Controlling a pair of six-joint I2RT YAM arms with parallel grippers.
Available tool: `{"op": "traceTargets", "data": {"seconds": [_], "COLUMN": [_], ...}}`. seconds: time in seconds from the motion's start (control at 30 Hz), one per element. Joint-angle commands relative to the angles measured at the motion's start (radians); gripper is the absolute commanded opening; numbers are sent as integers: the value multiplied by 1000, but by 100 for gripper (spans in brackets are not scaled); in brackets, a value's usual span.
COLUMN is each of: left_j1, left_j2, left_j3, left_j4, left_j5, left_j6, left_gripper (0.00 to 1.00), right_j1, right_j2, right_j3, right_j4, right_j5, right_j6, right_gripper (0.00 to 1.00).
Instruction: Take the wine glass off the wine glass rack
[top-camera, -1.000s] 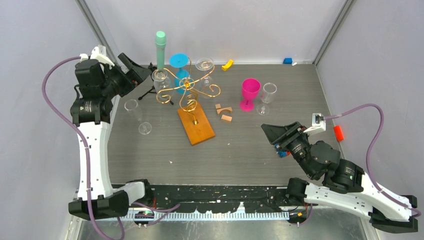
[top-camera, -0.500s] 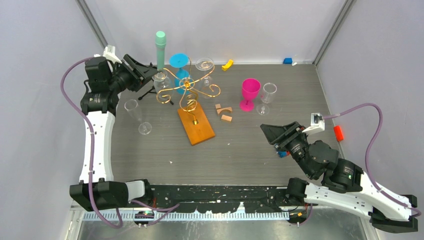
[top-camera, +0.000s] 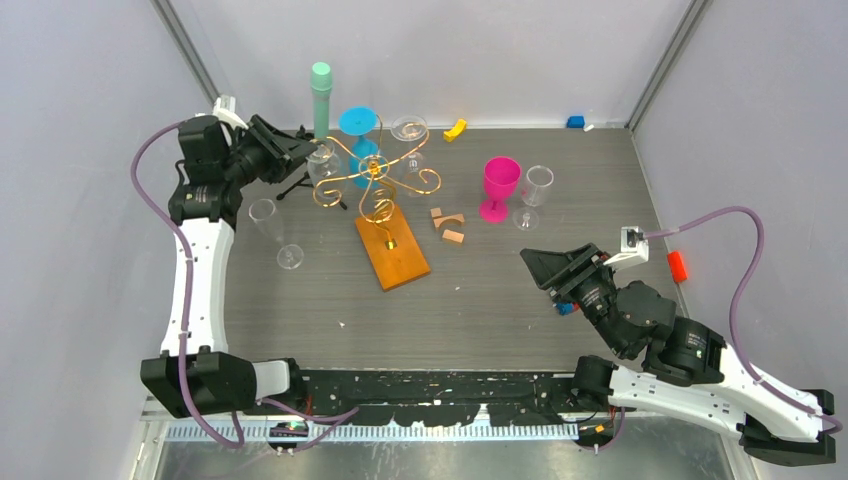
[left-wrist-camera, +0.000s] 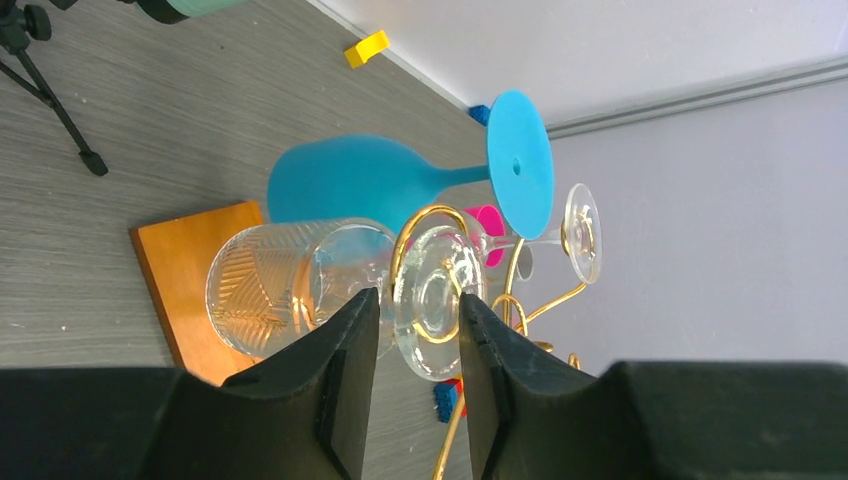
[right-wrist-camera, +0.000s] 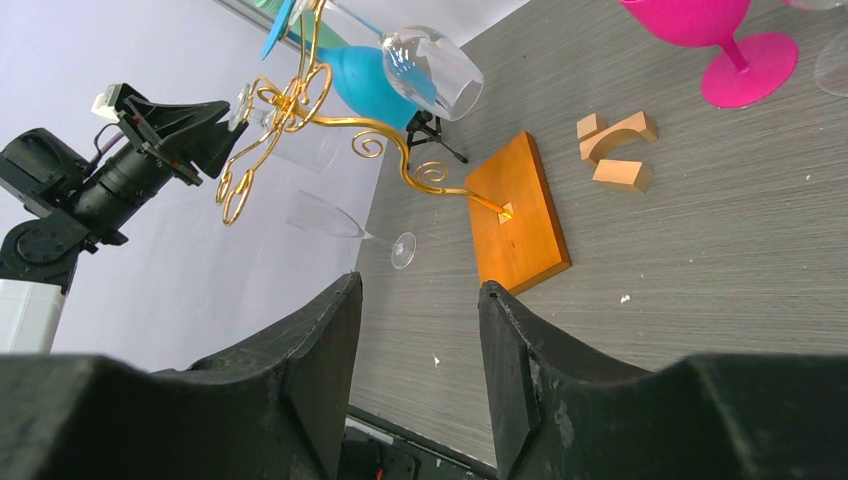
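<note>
Left gripper (left-wrist-camera: 415, 298) is seen with jaws apart, set either side of the foot of the clear wine glass (left-wrist-camera: 285, 288); contact cannot be told. That glass is hung by its foot on the wine glass rack (top-camera: 375, 178). Farther right, the right gripper (top-camera: 535, 262) is held open, well apart.

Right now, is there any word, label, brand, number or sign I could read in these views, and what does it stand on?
None can be read.
The wine glass rack and its wooden base carry no print.
The small board with a green light at the near edge is too small to read, if it bears any marking.
</note>
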Motion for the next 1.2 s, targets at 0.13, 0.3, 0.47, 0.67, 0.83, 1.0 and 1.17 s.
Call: {"op": "traceTargets", "data": {"seconds": [0.13, 0.3, 0.47, 0.67, 0.83, 1.0, 1.17], "left_j1": [5, 5, 5, 4, 6, 5, 5], "left_j2": [-2, -13, -14, -21, -54, -68, -76], "left_j3": [-3, 35, 36, 27, -6, -15, -6], "left_j4": [66, -5, 25, 88, 157, 206, 254], "left_j5": [16, -25, 3, 44, 30, -19, -63], "left_j6": [0, 68, 42, -22, -70, -116, -145], "left_gripper": [30, 12, 0, 0, 0, 0, 0], "right_j1": [5, 5, 6, 5, 5, 6, 5], "right_j2": [-19, -18, -11, -9, -9, -9, -12], "right_j3": [-5, -7, -8, -10, -12, -13, -15], "right_j4": [10, 9, 10, 10, 9, 10, 10], "right_j5": [56, 59, 60, 59, 61, 61, 63], "right_j6": [31, 34, 39, 44, 48, 51, 52], "right_gripper": [50, 50, 49, 49, 48, 48, 48]}}
